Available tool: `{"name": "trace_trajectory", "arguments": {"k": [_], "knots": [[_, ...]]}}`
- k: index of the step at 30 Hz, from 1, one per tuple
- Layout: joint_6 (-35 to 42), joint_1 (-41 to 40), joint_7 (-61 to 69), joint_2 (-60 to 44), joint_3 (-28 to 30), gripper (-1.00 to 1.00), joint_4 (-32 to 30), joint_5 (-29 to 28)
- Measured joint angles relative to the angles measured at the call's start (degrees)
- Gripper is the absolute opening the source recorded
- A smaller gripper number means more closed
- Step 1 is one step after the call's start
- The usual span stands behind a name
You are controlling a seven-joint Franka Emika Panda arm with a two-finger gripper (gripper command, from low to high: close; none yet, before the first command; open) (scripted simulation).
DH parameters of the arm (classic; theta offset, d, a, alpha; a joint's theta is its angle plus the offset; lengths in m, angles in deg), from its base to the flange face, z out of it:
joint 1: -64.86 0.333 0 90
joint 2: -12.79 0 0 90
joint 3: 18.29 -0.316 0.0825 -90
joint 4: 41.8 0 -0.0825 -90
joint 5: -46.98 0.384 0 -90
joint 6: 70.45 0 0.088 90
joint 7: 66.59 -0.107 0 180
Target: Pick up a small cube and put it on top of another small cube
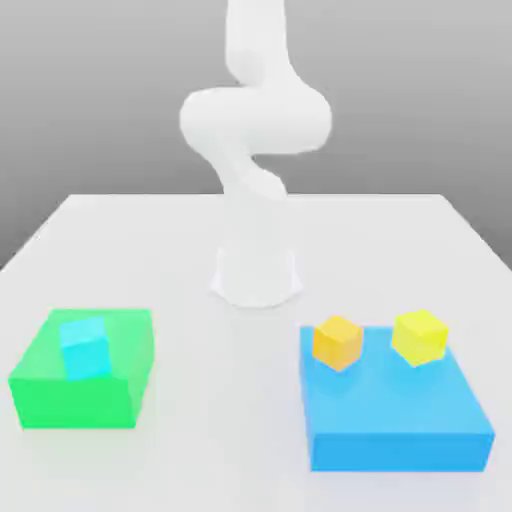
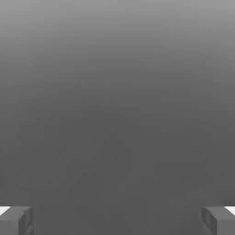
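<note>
White desk (image 1: 226, 400) carries the cyan cube (image 1: 86, 348) on the green block (image 1: 76, 402); position the released pincer (image 2: 117, 221) squarely above its target before descending.

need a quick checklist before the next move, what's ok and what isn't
- Gripper open: ok, the fingers stand wide apart.
- Grasp empty, ready for a pick: ok, nothing sits between the fingers.
- Cyan cube resting on the green block: ok.
- Top of the cyan cube free for stacking: ok, nothing is on it.
- Orange cube and yellow cube apart on the blue block: ok.
- Gripper lined up over a cube: not ok, the hand view has no cube between the fingers.
</note>
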Motion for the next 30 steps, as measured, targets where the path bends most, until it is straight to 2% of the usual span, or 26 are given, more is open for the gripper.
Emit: {"name": "trace_trajectory", "arguments": {"k": [6,17,24,30], "knots": [[-1.32,5.70,8.56,-12.83,0.69,0.00,4.08,1.84],[-3.68,12.71,23.16,-35.69,-2.00,0.00,11.36,4.21],[-5.37,16.59,30.23,-50.16,-4.28,0.00,15.93,2.41],[-6.78,19.76,34.85,-62.58,-6.30,0.00,19.86,-1.50]]}}
